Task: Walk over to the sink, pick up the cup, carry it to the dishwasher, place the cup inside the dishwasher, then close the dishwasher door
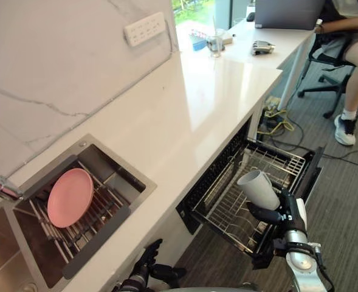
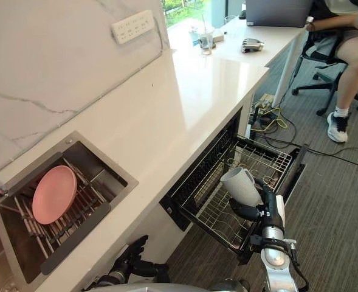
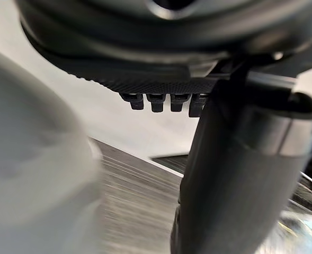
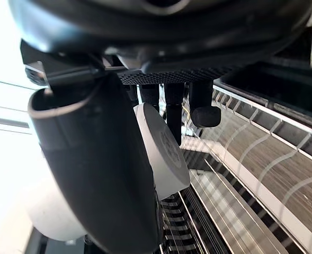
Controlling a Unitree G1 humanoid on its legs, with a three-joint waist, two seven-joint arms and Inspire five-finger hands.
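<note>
In the sink (image 1: 125, 174), in the compartment nearer the rack: a pink plate (image 1: 70, 198), lying flat in a wire drainer (image 1: 103, 214).

Drawn out from under the worktop (image 1: 185, 115): a wire rack (image 1: 226, 210), holding nothing clearly made out.

Over the rack: a white cup (image 1: 259, 188), pinched between the thumb and curled fingers (image 4: 202, 108) of the right hand (image 1: 275, 216). Tilted, with its long axis slanting from up near the worktop's edge down to the hand. The upper end is the mouth. In the right wrist view, a flat round end beside the fingers, with a faint mark on it too blurred to read.

Low by the worktop's front edge, below the sink: the left hand (image 1: 146, 260), fingers loose and spread, grasping nothing.

At the worktop's far end: a glass (image 1: 215, 44) and a laptop (image 1: 287, 13), with a seated person (image 1: 356, 58) beside them.

On the wall above the worktop: a white socket strip (image 1: 145, 28).
</note>
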